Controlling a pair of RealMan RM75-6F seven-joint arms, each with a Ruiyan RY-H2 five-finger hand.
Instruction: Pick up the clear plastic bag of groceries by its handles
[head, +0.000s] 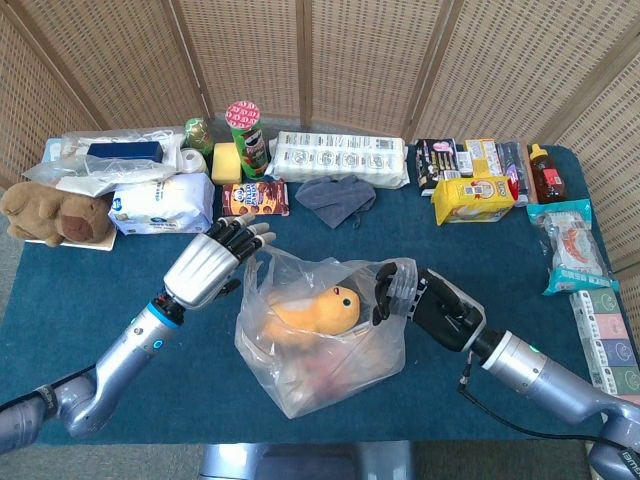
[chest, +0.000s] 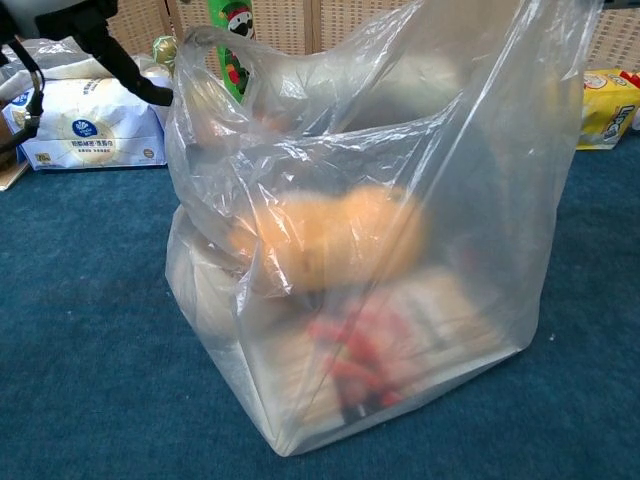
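The clear plastic bag (head: 320, 345) stands mid-table with an orange-yellow soft item and packets inside; it fills the chest view (chest: 370, 250). My right hand (head: 412, 298) grips the bag's right handle (head: 394, 270), holding that side up. The left handle (head: 258, 266) is a free loop, also seen in the chest view (chest: 212, 44). My left hand (head: 215, 264) hovers just left of that loop, fingers spread, holding nothing; its pale fingertips (chest: 148, 92) nearly touch the plastic.
Along the back stand a Pringles can (head: 246, 138), a white tissue pack (head: 160, 205), a teddy bear (head: 52, 215), a cookie box (head: 255, 198), a grey cloth (head: 336, 196) and a yellow box (head: 472, 198). More packets lie at the right edge (head: 572, 250).
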